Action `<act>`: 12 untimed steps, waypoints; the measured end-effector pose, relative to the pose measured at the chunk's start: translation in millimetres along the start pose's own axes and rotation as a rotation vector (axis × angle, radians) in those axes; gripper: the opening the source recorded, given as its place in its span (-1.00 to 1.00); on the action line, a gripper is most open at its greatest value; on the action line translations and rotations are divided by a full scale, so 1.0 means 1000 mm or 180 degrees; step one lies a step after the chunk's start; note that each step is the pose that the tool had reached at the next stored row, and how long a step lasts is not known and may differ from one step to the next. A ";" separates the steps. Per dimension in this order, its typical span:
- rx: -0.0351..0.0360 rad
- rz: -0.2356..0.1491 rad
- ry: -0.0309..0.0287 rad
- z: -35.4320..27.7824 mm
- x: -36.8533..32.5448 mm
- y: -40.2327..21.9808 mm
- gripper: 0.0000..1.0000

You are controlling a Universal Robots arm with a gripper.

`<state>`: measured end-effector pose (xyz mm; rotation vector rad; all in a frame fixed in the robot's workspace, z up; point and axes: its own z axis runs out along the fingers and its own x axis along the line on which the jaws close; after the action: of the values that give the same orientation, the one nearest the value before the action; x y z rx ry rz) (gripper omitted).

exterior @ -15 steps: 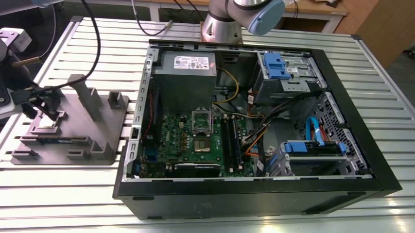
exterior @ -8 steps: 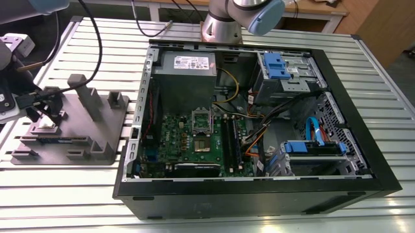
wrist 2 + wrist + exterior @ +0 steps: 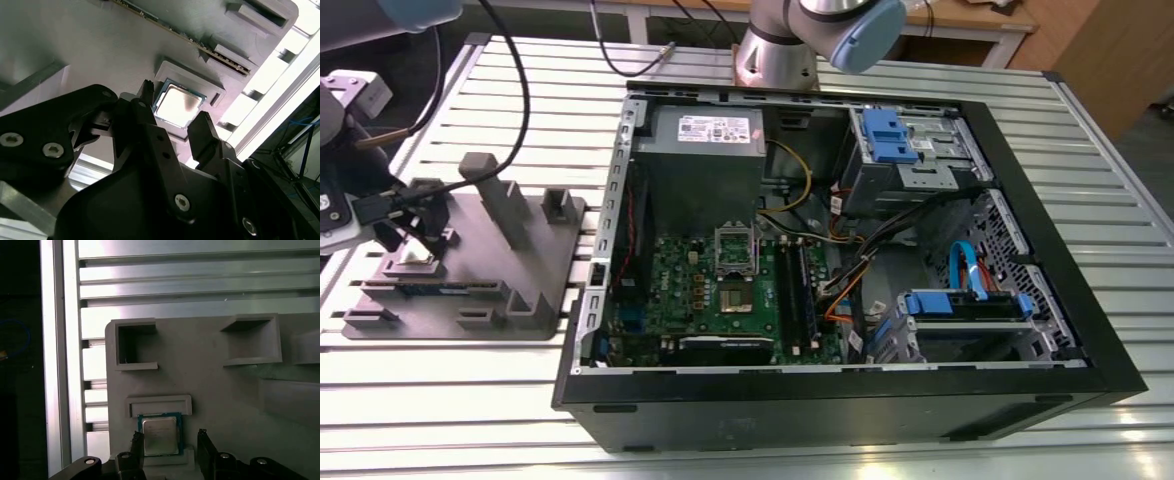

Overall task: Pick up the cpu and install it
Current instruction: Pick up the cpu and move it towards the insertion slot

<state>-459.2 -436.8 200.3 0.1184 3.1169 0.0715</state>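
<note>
1. At the exterior view's left, a grey plastic tray with upright posts and open pockets sat on the slatted aluminium counter.
2. The black two-fingered gripper hung low over the tray's end nearest that left edge. Its jaws were spread and pinched nothing.
3. The cpu was a small, thin square chip with a silvery-beige metal top. It lay flat in a shallow square recess of the tray.
4. In both wrist views the gripper's fingers stood one on each side of the chip. One was just beside its edge and the other a little apart.
5. Further right in the exterior view, an open black computer case lay on its side on the counter.
6. A green motherboard carried a rectangular silver socket frame, well apart from the cpu.
7. At the case's right end sat blue plastic drive brackets.
</note>
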 end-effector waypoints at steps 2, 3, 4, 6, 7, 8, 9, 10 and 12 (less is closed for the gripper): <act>0.0000 0.0000 0.0000 0.0004 0.0002 0.0000 0.09; 0.0000 0.0000 0.0000 0.0004 0.0002 0.0000 0.09; 0.0000 0.0000 0.0000 0.0004 0.0002 0.0000 0.09; 0.0000 0.0000 0.0001 0.0004 0.0002 0.0000 0.09; 0.0000 0.0000 0.0000 0.0004 0.0002 0.0000 0.11; 0.0000 0.0000 0.0000 0.0004 0.0002 0.0000 0.22; 0.0000 0.0000 0.0000 0.0004 0.0002 0.0000 0.22; 0.0000 0.0000 0.0000 0.0005 0.0002 0.0000 0.22; -0.0004 -0.0014 0.0000 0.0014 0.0003 0.0000 0.36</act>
<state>-459.4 -436.7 198.9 0.1115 3.1171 0.0733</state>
